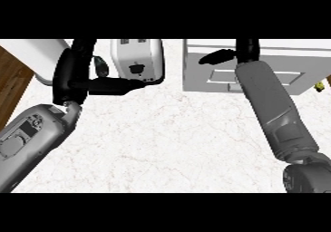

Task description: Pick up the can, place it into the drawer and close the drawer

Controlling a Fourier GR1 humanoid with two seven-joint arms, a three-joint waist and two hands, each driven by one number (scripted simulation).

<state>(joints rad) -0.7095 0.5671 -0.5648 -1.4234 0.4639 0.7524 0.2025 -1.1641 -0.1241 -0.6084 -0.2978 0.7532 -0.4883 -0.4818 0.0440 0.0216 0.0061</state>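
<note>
we see the left hand at the upper left, fingers straight, reaching toward a white toaster on the pale marble counter and holding the can. the right hand is up at the white drawer cabinet at the upper right, partly cut off by the top edge, so we cannot tell whether it is clenched or released. the can is partly in our view, at the left hand.
</note>
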